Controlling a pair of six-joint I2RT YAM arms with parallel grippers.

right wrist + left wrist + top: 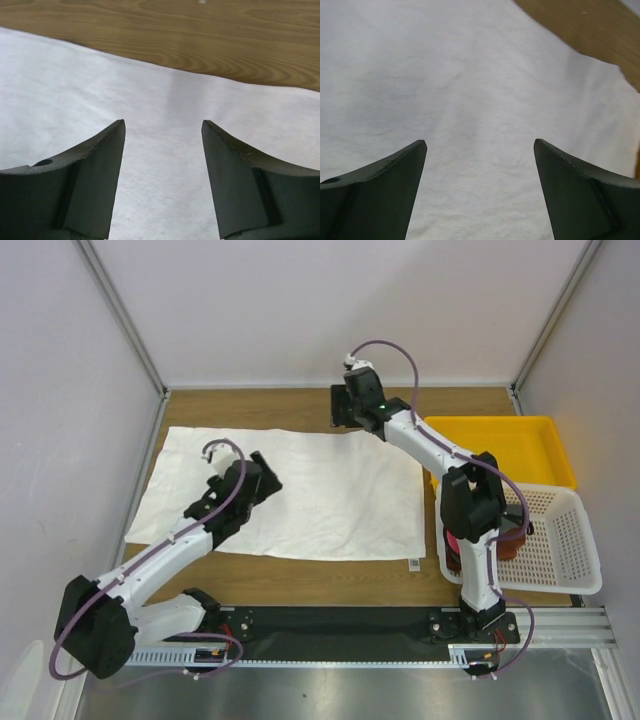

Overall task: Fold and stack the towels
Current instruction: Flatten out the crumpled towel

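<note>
Left gripper point(480, 145) and right gripper point(163, 122), jaws apart and empty, hover over the large white cloth towel point(330, 490) (spread flat). Folding seems unstarted; next, pinch its far edge.

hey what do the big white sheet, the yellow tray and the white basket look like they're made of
White towel: soft cloth, probably woven, with a matte finish; it lies with shallow wrinkles and a slightly wavy edge.
Yellow tray: likely moulded plastic, with a smooth, uniform colour and a raised rim.
White basket: likely plastic too; its walls are a regular grid of holes.
</note>
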